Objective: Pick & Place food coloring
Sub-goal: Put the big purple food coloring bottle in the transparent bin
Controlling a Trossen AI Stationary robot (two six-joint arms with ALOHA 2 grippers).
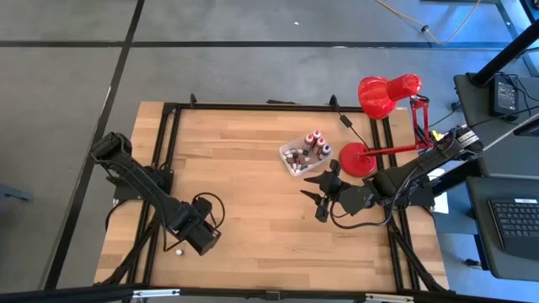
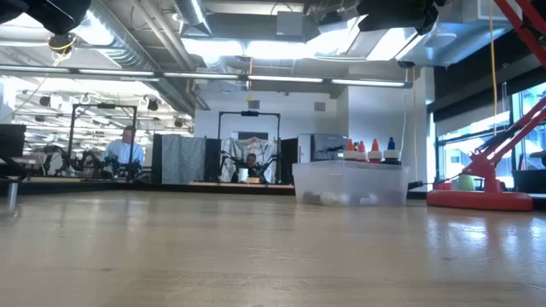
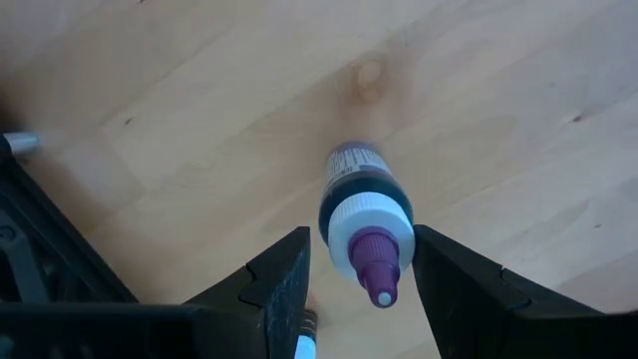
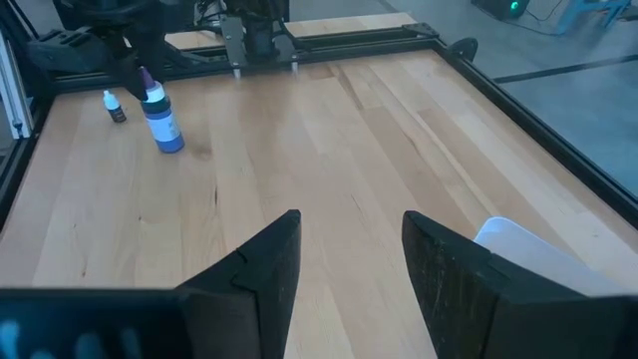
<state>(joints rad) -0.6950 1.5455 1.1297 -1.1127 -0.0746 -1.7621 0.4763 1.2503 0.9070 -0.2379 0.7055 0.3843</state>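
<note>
High view: left gripper (image 1: 205, 238) low over wooden table (image 1: 253, 210), near front-left part; small bottle (image 1: 178, 250) just beside it. Right gripper (image 1: 318, 195) fingers apart, empty, just short of clear tub (image 1: 305, 156) of food coloring bottles (image 1: 316, 140); red lamp (image 1: 379, 101) behind.

Low view: tub, capped bottles standing inside, lamp base beside.

Left wrist view: purple-capped bottle (image 3: 363, 214) between spread fingers (image 3: 279, 284), contact unclear.

Right wrist view: fingers (image 4: 261, 269) apart, nothing between; blue bottle (image 4: 159, 118) far ahead.

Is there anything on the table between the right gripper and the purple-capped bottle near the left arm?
No. In the right wrist view only bare wood lies between the right gripper and the purple-capped bottle.
</note>
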